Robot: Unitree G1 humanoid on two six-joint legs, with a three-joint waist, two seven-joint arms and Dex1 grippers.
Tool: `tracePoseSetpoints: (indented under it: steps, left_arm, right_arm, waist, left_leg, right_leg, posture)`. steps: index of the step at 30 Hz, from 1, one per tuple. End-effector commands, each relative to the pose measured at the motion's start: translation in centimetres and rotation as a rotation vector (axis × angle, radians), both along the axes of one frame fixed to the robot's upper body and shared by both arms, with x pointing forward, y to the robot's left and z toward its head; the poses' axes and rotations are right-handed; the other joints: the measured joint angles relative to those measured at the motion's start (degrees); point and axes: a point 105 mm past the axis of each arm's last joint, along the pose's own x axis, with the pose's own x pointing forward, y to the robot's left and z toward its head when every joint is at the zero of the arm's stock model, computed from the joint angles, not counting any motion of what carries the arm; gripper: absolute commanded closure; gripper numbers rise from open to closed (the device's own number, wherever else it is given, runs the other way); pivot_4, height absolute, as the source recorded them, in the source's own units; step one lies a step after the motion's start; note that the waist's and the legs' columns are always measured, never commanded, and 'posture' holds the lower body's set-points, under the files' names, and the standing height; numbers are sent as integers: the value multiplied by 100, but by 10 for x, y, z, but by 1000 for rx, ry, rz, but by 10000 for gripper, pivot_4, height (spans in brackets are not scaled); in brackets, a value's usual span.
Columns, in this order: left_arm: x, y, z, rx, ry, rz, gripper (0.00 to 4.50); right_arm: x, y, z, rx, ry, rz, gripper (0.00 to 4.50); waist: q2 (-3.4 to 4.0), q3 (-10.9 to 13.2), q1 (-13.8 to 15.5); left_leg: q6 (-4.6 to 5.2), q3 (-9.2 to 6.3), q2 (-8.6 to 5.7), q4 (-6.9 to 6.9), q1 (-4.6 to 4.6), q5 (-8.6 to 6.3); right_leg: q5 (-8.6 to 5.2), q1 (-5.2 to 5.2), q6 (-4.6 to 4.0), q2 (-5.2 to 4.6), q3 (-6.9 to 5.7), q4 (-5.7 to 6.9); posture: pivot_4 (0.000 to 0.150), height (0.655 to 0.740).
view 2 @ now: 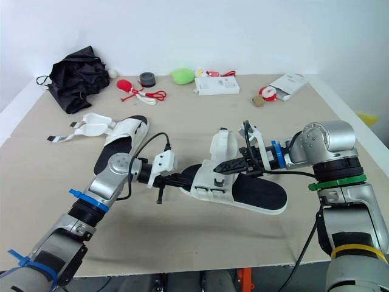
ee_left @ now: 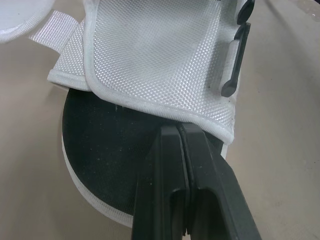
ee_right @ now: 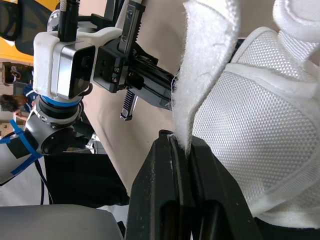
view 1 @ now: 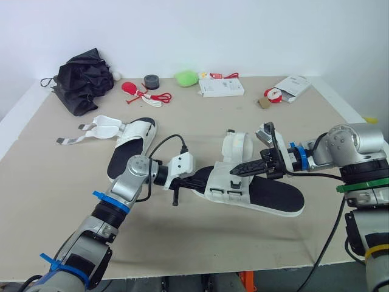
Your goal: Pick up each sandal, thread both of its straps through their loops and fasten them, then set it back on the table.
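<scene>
Centrally in the head view, the near sandal (view 1: 258,190) lies flat on the tan table (view 1: 243,243), its black footbed facing up, its white mesh upper toward 9 o'clock and its open black end toward 4 o'clock. Left gripper (view 1: 202,179) comes in from 8 o'clock and meets the upper's end of this sandal. Right gripper (view 1: 234,171) comes in from 3 o'clock, low over the footbed, tips at the upper, where a white strap (view 1: 233,145) stands up. The far sandal (view 1: 131,141) sits at 10 o'clock of the first, well apart, straps undone and splayed toward 9 o'clock. Along the far edge, from 11 to 1 o'clock: black umbrella (view 1: 82,80), grey tape roll (view 1: 151,81), white box (view 1: 221,88). Left wrist view: the fingers are pressed together with no gap, tips against the bound edge of the mesh upper, above the black footbed; whether they grip any fabric, I cannot tell. Right wrist view: the fingers are pinched on the fuzzy white strap, which rises between them beside the mesh upper; the left gripper sits just beyond it.
</scene>
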Motion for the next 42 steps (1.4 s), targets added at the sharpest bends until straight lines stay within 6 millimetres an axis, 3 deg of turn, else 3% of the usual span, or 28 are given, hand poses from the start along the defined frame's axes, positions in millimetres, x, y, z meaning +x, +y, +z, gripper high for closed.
tracePoseSetpoints:
  steps: [1, 16, 22, 25, 29, 30, 33, 34, 35, 36, 42]
  left_arm:
    - [-7, 6, -30, 87, 92, 16, 45000]
    - [-7, 5, -32, 86, 98, 20, 45000]
    - [-7, 5, -32, 86, 99, 22, 45000]
    - [-7, 5, -32, 87, 98, 22, 45000]
    - [-7, 4, -31, 87, 99, 18, 45000]
    - [-7, 4, -31, 87, 99, 17, 45000]
    - [-7, 4, -31, 88, 98, 16, 45000]
    - [-6, 3, -30, 88, 98, 16, 45000]
    - [-6, 3, -30, 87, 98, 16, 45000]
    - [-6, 3, -30, 86, 97, 16, 45000]
    - [-6, 2, -29, 79, 94, 16, 45000]
  right_arm:
    - [-6, 2, 6, 19, -21, 28, 44296]
    - [-18, 1, -11, -50, 2, 55, 44296]
    - [-24, 6, -3, -14, -31, 95, 44296]
    - [-30, 10, -1, -25, -96, 141, 44296]
    - [-24, 12, -7, -68, -266, 141, 44296]
    - [-19, 10, -7, -54, -277, 107, 39117]
    - [-16, 3, 1, -39, -332, 86, 32843]
    - [-14, -2, 3, -52, -344, 76, 24878]
    - [-13, -6, 5, -55, -345, 61, 24878]
    - [-12, -10, 11, -35, -346, 47, 21766]
    - [-36, -28, 44, 17, -496, 53, 21766]
  waist:
    - [0, 0, 0]
    - [0, 0, 2]
    - [-1, -1, 2]
    - [-1, -1, 3]
    - [-2, -2, 7]
    - [-1, -2, 7]
    - [-9, -15, 3]
    - [-8, -15, 3]
    - [-8, -15, 3]
    - [-8, -15, 3]
    - [-8, -16, 32]
  left_leg:
    - [0, 0, 0, 0, 0, 0]
    - [0, 0, 0, 0, 0, 0]
    - [0, 1, 0, 1, 1, 0]
    - [0, 1, 0, 1, 1, 0]
    - [0, -2, 0, 0, 0, 0]
    - [0, -2, 0, -1, 0, 0]
    - [0, -1, 1, 0, 4, -1]
    - [2, 0, 4, 1, 6, 1]
    - [3, 1, 4, 1, 6, 2]
    - [4, 1, 4, 1, 6, 2]
    - [3, -1, 1, -1, -1, 0]
  right_leg:
    - [0, 0, 0, 0, 0, 0]
    - [-5, 1, 12, 0, 0, -1]
    - [-12, 1, 27, -3, 2, -2]
    - [-12, 1, 27, -3, 1, -2]
    - [-15, 1, 28, -4, 0, -3]
    - [-16, 2, 30, -4, 0, -4]
    - [-16, 5, 33, -2, 0, -5]
    - [-14, 6, 36, -1, 0, -6]
    - [-15, 6, 34, -1, 0, -6]
    - [-15, 6, 34, -1, -1, -6]
    - [-14, 5, 33, -5, -3, -14]
  posture:
    - [1500, 7400]
    - [1500, 7400]
    - [1500, 7400]
    - [1500, 7400]
    - [1500, 7400]
    - [1500, 7400]
    - [1500, 7400]
    - [1500, 7400]
    - [1500, 7400]
    - [1500, 7400]
    - [1500, 7400]
